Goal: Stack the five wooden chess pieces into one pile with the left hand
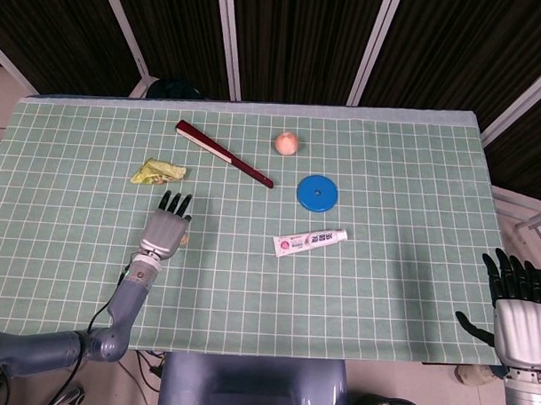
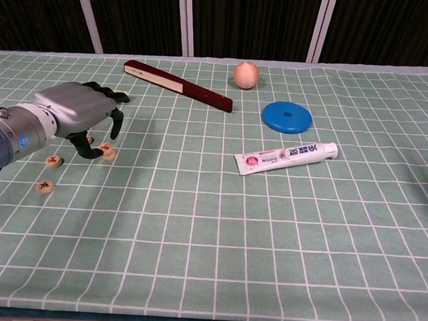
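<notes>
My left hand [image 2: 73, 110] hovers low over the left side of the green grid cloth, fingers curved down and apart. Two stacked round wooden chess pieces stand on the cloth just beside its lowered fingertips [image 2: 88, 153]. Another piece [image 2: 89, 139] peeks out from under the palm. Two more pieces [image 2: 52, 160] [image 2: 45, 186] lie apart, nearer the front left. In the head view the left hand [image 1: 165, 230] covers most pieces; only one piece [image 1: 186, 239] shows at its right edge. No other piece is lifted or stacked. My right hand [image 1: 518, 311] stays off the table's front right corner, fingers spread, holding nothing.
A dark red closed fan [image 2: 178, 85] lies behind the left hand, with a crumpled yellow wrapper [image 1: 158, 171] to its left. A peach-coloured ball [image 2: 246, 74], a blue disc [image 2: 287, 117] and a toothpaste tube [image 2: 285, 157] lie in the middle and right.
</notes>
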